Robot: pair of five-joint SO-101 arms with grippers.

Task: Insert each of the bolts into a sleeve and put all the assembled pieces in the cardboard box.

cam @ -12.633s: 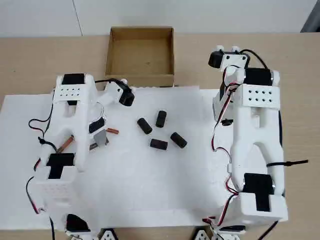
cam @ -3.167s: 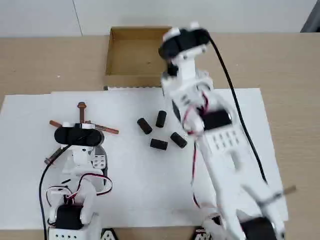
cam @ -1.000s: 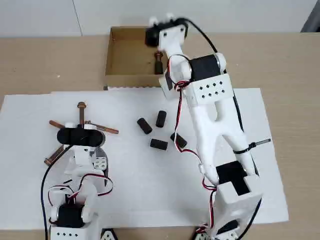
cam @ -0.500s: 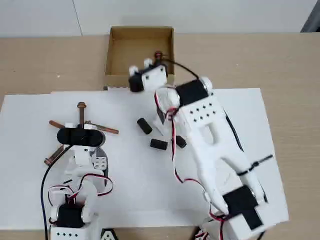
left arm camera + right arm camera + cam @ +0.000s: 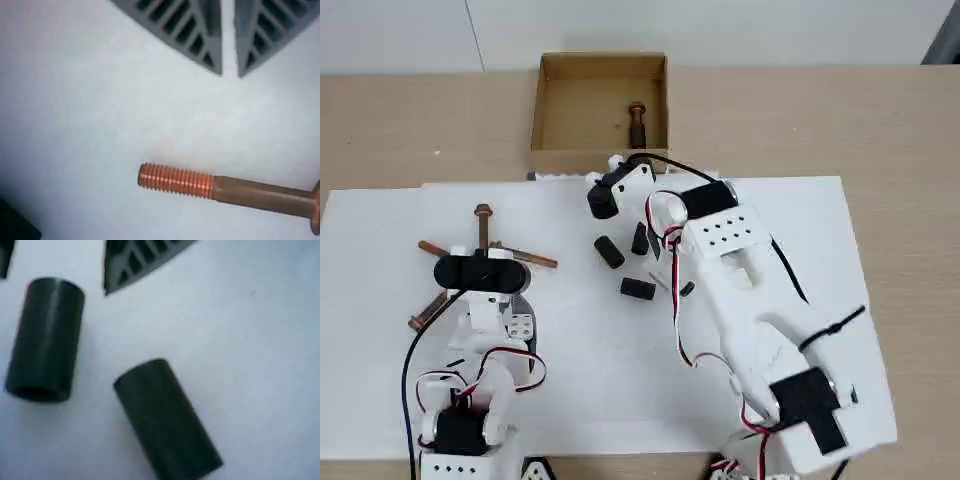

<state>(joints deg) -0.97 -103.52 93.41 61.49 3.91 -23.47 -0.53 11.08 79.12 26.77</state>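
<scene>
High view: sleeved bolt (image 5: 637, 122) lying in box (image 5: 548, 100), near its right wall | sleeves (image 5: 638, 289) loose on sheet (image 5: 580, 380), right gripper (image 5: 623, 192) above them, grip state cannot tell | left wrist view: left gripper (image 5: 229, 70) pressed almost together, pinching nothing; bare bolt (image 5: 200, 183) flat on sheet nearby.

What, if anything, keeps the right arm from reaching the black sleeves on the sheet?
Nothing, it seems; likely reachable. The right arm hangs just above the sleeves, which lie bare and apart on the white sheet, and the left arm is off by the bolts.
</scene>
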